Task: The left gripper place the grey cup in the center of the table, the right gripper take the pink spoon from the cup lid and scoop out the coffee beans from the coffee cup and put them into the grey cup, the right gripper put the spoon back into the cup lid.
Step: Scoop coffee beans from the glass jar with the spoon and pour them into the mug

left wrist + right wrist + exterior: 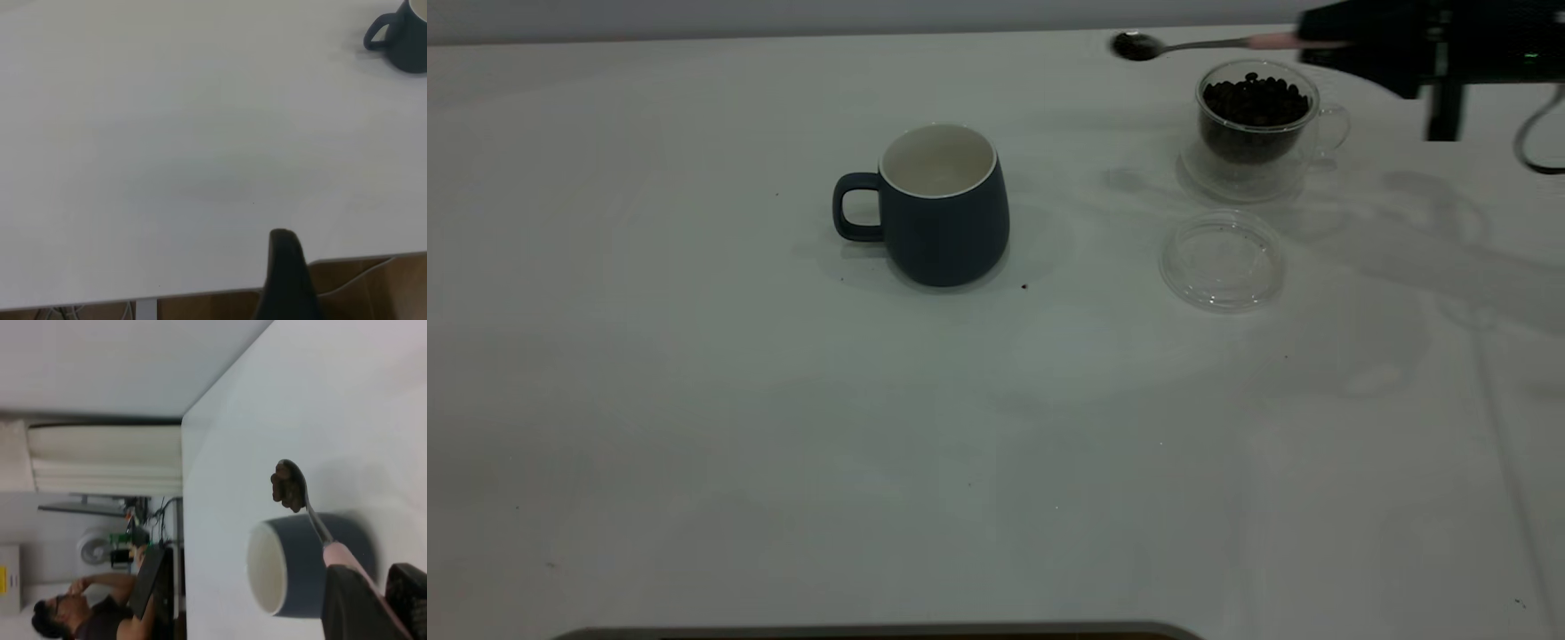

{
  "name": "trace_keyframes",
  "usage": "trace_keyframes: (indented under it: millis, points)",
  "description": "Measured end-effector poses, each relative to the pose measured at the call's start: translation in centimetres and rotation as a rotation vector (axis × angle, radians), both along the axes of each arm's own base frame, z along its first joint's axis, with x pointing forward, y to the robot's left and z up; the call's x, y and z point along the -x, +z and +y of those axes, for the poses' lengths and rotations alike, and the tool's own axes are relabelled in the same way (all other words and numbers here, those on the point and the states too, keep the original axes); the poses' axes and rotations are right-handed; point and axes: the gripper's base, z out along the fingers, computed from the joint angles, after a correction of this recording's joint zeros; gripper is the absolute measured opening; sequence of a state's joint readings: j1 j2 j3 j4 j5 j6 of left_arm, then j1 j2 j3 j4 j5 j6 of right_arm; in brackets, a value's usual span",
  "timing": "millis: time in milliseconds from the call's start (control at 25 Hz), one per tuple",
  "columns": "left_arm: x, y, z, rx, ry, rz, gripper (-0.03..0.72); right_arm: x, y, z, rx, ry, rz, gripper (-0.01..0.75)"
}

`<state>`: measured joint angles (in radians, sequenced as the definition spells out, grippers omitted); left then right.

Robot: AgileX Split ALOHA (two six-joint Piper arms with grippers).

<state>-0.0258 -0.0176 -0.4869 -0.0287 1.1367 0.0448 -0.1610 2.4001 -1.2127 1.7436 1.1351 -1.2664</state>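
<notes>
Exterior: we see the grey cup upright mid-table, cup lid and coffee cup beyond its handle-free side.
Left wrist: left gripper well apart from the cup; opening unclear.
Right wrist: right gripper clamps the pink spoon, coffee beans in its bowl, raised by the cup.

No readable text, label or number shows anywhere.

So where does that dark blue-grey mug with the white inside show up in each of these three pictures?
Exterior view: the dark blue-grey mug stands upright left of centre on the white table.
Left wrist view: only its handle side shows, at the top right corner.
Right wrist view: it appears sideways, low and right of centre, behind the loaded pink-handled spoon.
Shared landmark: the white table.
</notes>
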Motion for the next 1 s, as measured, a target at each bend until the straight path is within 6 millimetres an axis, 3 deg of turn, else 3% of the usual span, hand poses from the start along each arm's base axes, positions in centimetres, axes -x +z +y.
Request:
trace_keyframes:
  millis: [200, 520, 720, 1000]
  points:
    - [0.0, 0.0, 0.0, 0.0, 0.0, 0.0, 0.586, 0.2, 0.1, 4.0, -0.012, 0.078, -0.001, 0.114]
    - [0.0, 0.0, 0.0, 0.0, 0.0, 0.0, 0.586, 1.0, 0.0, 8.3, 0.0, 0.175, 0.003, 0.114]
    - [0.0, 0.0, 0.0, -0.001, -0.001, 0.0, 0.586, 1.1, -0.6, 9.6, 0.072, 0.186, 0.005, 0.114]
    - [0.0, 0.0, 0.0, 0.0, 0.0, 0.0, 0.586, 1.0, -1.1, 9.7, 0.205, 0.223, -0.129, 0.114]
